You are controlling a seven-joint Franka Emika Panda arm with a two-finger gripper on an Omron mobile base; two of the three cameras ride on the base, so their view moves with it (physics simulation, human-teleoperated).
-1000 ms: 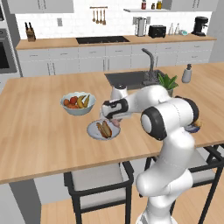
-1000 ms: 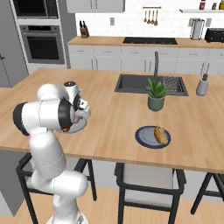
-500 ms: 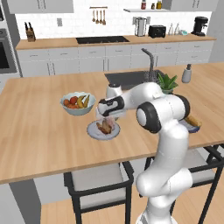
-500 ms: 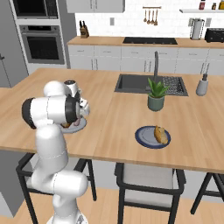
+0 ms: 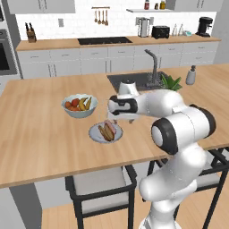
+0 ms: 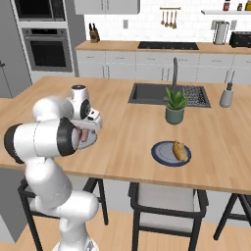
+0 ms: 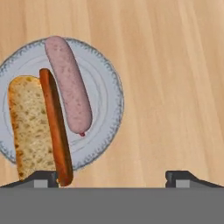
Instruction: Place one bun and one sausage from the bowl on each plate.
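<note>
Hand view: a sausage (image 7: 69, 84) lies on a plate (image 7: 107, 100) beside a bun (image 7: 30, 124), touching neither fingertip. The tool (image 7: 113, 178) hangs above, spread wide, holding nothing. On the wooden bench (image 6: 122, 132), well apart, a 2nd plate (image 6: 162, 153) carries another bun (image 6: 180, 151).

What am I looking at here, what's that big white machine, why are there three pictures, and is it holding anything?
It is a rendered kitchen with a white robot arm standing at a wooden island. Two pictures come from cameras behind the arm, one on each side; the third looks down from its hand. The gripper is open and holds nothing; it hovers above a blue-grey plate where a bun and a pinkish sausage lie side by side. Beside that plate stands a pale bowl of fruit. In the right base view a second plate near a potted plant carries one bun.
</note>
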